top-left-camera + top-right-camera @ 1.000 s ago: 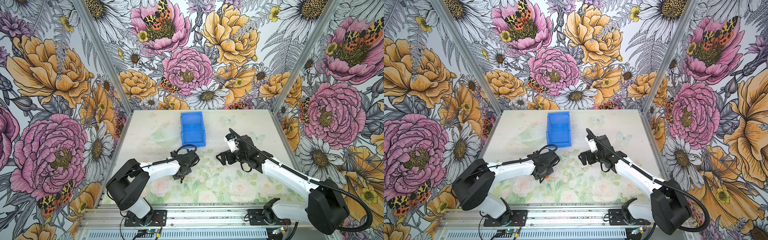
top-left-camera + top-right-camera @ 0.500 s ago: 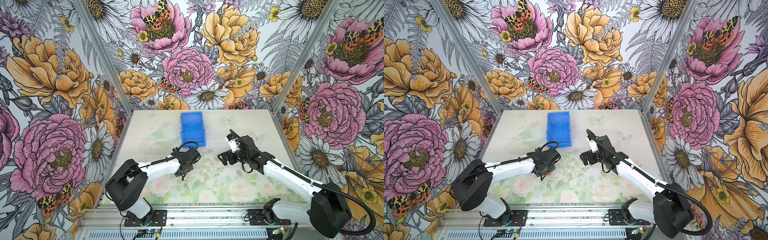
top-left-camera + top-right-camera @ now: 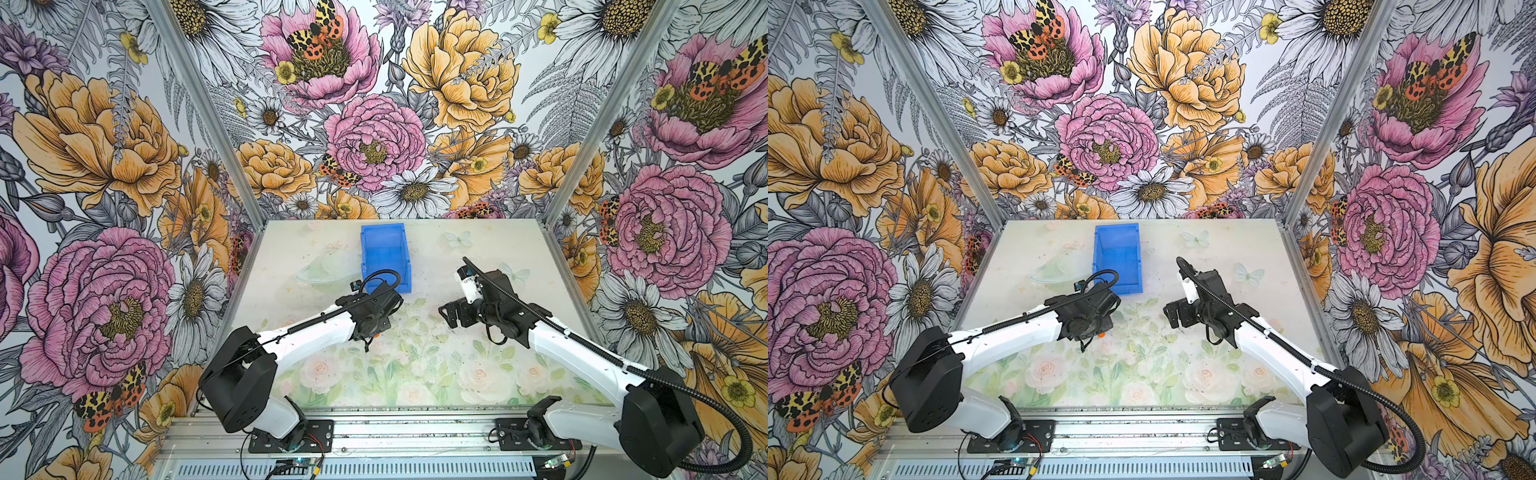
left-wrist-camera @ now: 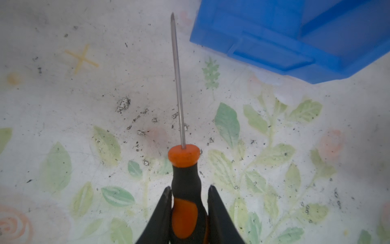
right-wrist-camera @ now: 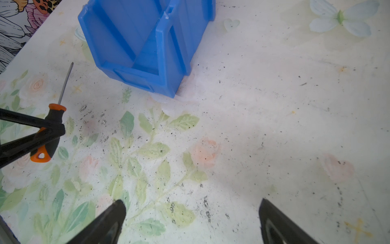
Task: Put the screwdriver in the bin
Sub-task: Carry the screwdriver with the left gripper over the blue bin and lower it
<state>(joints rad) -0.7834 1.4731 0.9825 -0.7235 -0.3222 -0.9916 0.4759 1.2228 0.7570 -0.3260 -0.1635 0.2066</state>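
The blue bin [image 3: 386, 253] [image 3: 1117, 257] stands open-topped at the middle back of the table, its low front lip toward the arms. My left gripper [image 4: 190, 188] is shut on the screwdriver [image 4: 185, 202], pinching its orange-and-black handle. The thin shaft points forward and just left of the bin [image 4: 295, 42]. In both top views the left gripper [image 3: 374, 328] [image 3: 1096, 326] hovers just short of the bin's front, and only a bit of orange handle shows. The right wrist view shows the held screwdriver [image 5: 53, 118] beside the bin [image 5: 147, 42]. My right gripper [image 5: 192, 202] [image 3: 451, 316] is open and holds nothing.
The table [image 3: 457, 374] has a faded flower print with dark specks. Flowered walls and metal corner posts [image 3: 557, 199] close in the back and both sides. The right arm stands to the right of the bin's front, a short way from the left gripper.
My left gripper has crept toward the bin's front with the screwdriver in it. The right arm has hardly moved.
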